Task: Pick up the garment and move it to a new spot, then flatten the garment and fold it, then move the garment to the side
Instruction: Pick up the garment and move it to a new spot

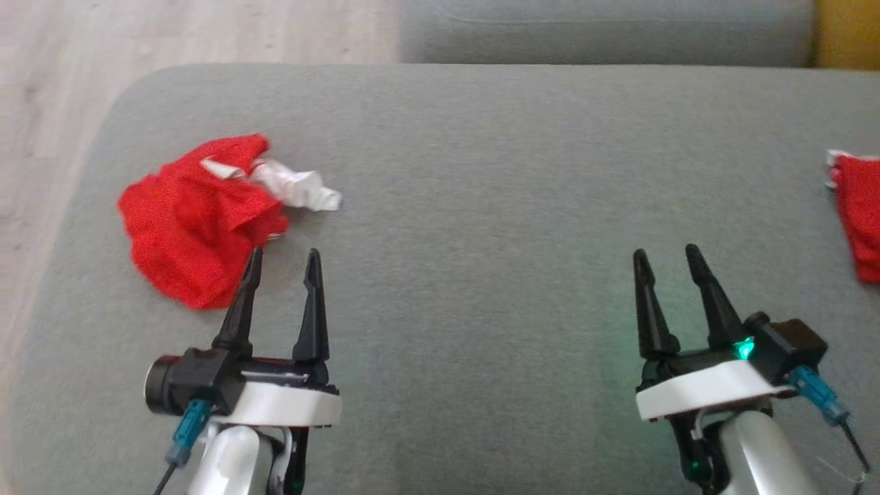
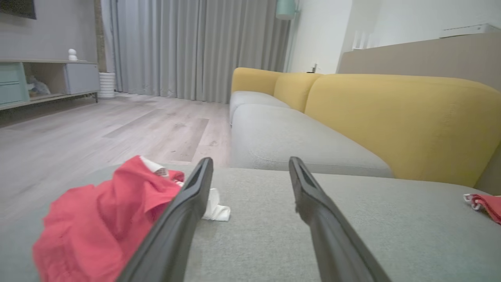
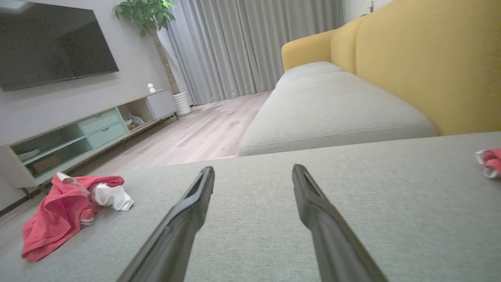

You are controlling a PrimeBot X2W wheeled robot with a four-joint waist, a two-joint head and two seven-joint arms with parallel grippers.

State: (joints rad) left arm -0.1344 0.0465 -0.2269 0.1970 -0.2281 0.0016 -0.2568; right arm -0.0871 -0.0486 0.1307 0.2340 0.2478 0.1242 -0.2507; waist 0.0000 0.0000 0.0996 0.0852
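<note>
The garment, red w/ a white bit bunched at its top, lies crumpled at the far left of the grey cushion. It's close to the cushion's left edge, w/ wood floor beyond. It's neither flat nor folded, so I judge we're at step one, pick-up not yet done.

I expect light, soft, floppy cloth w/ no stiffness. It'll droop & drag, & layers may slip apart if I pinch only the top fold. Best hold imo is the raised ridge of red next to the white bit, or the near-right hem closest to me, pinching thru several layers. A second red cloth sits at the cushion's far right, well apart, so I leave it.

L end effector has its jaws spread wide w/ nothing between them. Its outer finger overlaps the garment's near-right edge in head view; can't tell if it touches or hovers above. R end effector is also spread wide & empty, over bare cushion, well apart from both cloths.
</note>
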